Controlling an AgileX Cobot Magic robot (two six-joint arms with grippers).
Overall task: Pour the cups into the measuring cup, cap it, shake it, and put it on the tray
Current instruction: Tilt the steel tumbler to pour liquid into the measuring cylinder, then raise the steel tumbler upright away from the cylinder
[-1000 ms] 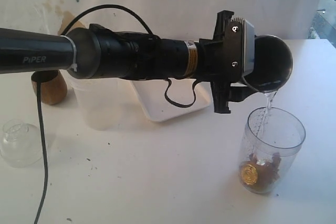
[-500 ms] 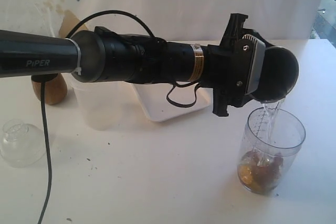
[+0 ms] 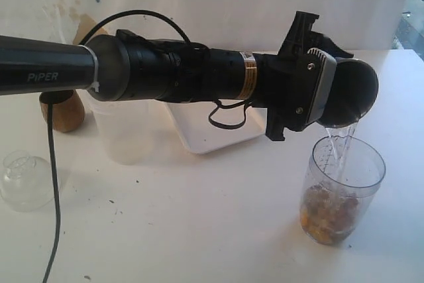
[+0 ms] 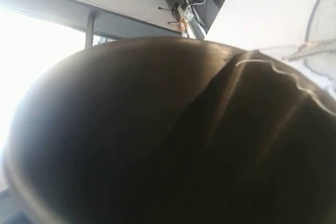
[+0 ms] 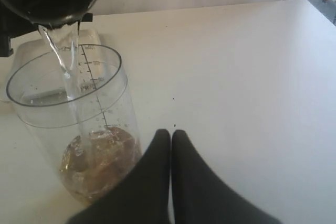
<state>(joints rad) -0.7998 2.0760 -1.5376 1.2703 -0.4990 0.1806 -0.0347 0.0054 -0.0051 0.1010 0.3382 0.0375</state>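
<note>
Left hand [image 3: 331, 85] tilts steel tumbler [image 3: 358, 91], water streaming into measuring cup [image 3: 344, 187]

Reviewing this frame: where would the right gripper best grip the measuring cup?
Probably its mid-wall, level, from the right gripper's side: the measuring cup stands upright, round, part-filled, and the tumbler pours over its mouth, blocking a top grasp.

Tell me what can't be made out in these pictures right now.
Steel tumbler: left wrist view, so close it fills the picture; how much is inside is unseen.
Wooden cup: exterior view, the left arm hides its upper part.
Tray: exterior view, the same arm covers part of it.
Measuring cup numbers: right wrist view, too small to read.
</note>
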